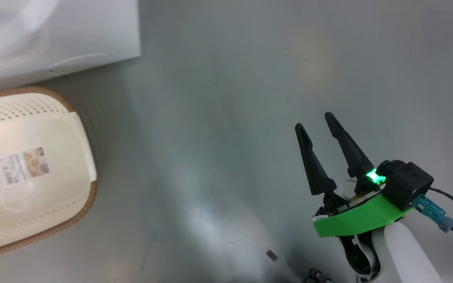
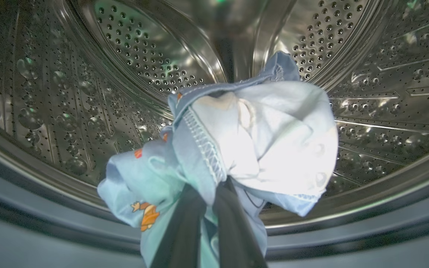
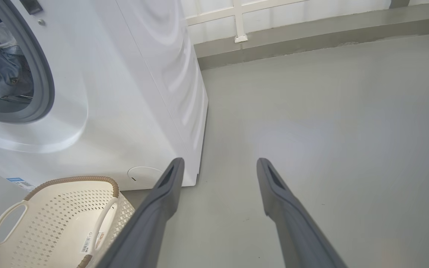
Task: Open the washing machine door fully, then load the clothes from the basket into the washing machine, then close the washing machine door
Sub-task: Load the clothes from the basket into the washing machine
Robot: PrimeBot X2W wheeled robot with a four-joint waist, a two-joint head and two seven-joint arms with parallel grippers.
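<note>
Just inside the washing machine (image 3: 132,93), the left gripper (image 2: 212,188) is pinched tight on the clothes (image 2: 259,141), a bundle hanging past the drum's (image 2: 143,56) front rim. Soft, light and floppy, they are best held by a bunched fold; loose ends will droop. The basket (image 1: 89,204) sits by the machine's front corner; the right gripper (image 1: 313,120) is spread, holding nothing

Right tool (image 1: 313,120): black tapered fingers (image 1: 315,169), green mount (image 1: 352,221), white forearm (image 1: 412,253)
</note>
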